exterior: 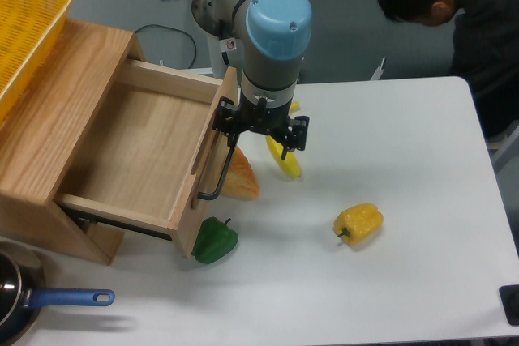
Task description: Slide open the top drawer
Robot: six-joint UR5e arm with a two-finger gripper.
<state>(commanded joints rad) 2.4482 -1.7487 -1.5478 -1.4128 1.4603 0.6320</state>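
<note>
White table (405,281) fills the single fixed view, with a grey floor behind it and a person (454,6) in dark clothing bent over the far right edge. At the left stands a light-oak cabinet (57,135) carrying a yellow mesh basket (24,30) on its top.

Its top drawer (138,151) stands pulled well out toward the right, the bare wooden interior exposed. The drawer front (212,160) faces right and bears a black bar handle (219,172).

From above, the arm reaches down with its blue-capped wrist over the upper end of that front. The gripper (261,131) sits at the top of the handle; its left finger appears against the bar, but I cannot tell whether the fingers are clamped on it or merely beside it.

Obstructions along the drawer's path: an orange wedge-shaped item (242,177) lies just beside the front, directly behind the handle. A green pepper (215,241) touches or nearly touches the front's lower corner. A banana (284,155) lies under the gripper, partly hidden by it. A yellow pepper (358,223) lies well apart to the right.

At the lower left edge sits a dark pan (12,301) with a blue handle (73,298).
</note>
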